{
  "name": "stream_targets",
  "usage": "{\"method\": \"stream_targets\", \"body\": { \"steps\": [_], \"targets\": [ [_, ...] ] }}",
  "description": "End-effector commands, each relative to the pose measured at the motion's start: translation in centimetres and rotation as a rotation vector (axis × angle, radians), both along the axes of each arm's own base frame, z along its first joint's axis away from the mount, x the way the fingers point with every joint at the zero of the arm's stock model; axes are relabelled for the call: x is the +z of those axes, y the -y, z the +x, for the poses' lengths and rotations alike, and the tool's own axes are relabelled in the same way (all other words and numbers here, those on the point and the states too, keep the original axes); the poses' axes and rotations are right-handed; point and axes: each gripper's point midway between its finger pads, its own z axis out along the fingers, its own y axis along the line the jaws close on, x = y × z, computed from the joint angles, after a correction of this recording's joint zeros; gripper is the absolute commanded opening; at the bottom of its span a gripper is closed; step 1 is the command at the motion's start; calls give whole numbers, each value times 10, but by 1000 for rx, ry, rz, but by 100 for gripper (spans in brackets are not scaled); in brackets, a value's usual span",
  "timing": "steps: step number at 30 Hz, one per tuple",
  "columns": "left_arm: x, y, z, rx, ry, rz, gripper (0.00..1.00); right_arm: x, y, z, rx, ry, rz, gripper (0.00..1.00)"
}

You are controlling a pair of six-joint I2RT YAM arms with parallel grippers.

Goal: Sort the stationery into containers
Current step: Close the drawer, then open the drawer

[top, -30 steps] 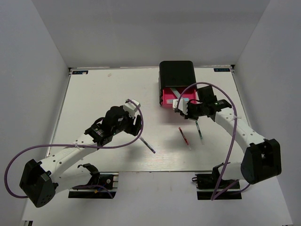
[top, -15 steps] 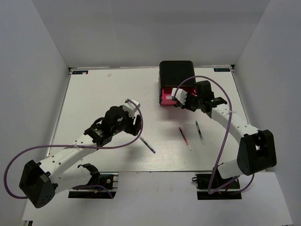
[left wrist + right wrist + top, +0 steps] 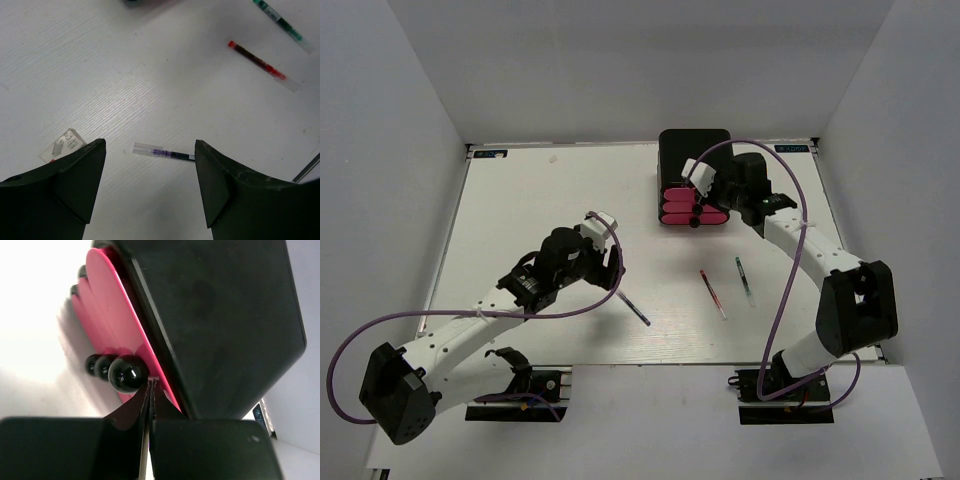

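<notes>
Drawers (image 3: 694, 207) number three, all but the top one flush in the cabinet (image 3: 695, 150); before it lie three pens (image 3: 712, 293) and one clear block (image 3: 62, 145), right gripper (image 3: 151, 386) pinched closed at its front, left gripper (image 3: 149, 144) spread wide.

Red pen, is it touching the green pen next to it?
Apart. The top view shows the red pen and green pen lying side by side, bare table between them.

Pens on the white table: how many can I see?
3. A slim red pen and a green pen lie side by side before the stacked pink drawers; a dark blue pen lies alone to their left. More may hide inside the drawers.
</notes>
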Motion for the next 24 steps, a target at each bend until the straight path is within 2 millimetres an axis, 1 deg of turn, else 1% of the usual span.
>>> {"method": "stream_targets", "body": {
  "steps": [1,4,6,8,9,11,12,14,15,16,17,18,19,20,21,22,23,24],
  "targets": [
    [15,11,-7,-49,21,-86,82,25,-1,23,-54,87,43,0],
    [19,13,-4,-45,32,-107,82,28,-1,28,-72,97,53,0],
    [15,14,-7,-49,16,-111,82,28,1,29,-79,98,56,0],
    [25,19,-8,-58,26,-157,83,28,1,28,-82,98,56,0],
    [22,19,-8,-58,26,-157,85,28,2,29,-91,106,53,0],
    [28,26,-7,-71,26,-196,85,26,2,27,-92,102,53,0],
    [23,28,-6,-60,5,-209,85,22,4,27,-99,92,53,0],
    [31,37,-3,-68,9,-260,85,25,2,21,-94,91,65,0],
    [27,41,0,-51,-22,-283,85,25,3,19,-91,85,69,0],
    [28,46,0,-57,-34,-308,85,35,0,7,-67,87,104,0],
    [35,54,4,-66,-22,-353,85,32,0,-2,-60,51,112,0],
    [37,59,7,-47,-49,-396,85,29,0,-11,-50,29,128,0],
    [30,67,12,-50,-79,-411,85,37,-3,-24,-25,32,150,2],
    [32,73,17,-41,-89,-439,85,48,-1,-34,-37,32,186,4],
    [44,83,25,-31,-90,-506,81,43,1,-42,-43,14,197,17],
    [43,89,29,-31,-109,-526,79,46,6,-51,-55,20,209,30],
    [23,98,37,-11,-162,-513,75,41,9,-56,-71,25,214,47],
    [22,105,44,-6,-169,-533,69,50,13,-63,-110,30,268,90]
  ]
}}
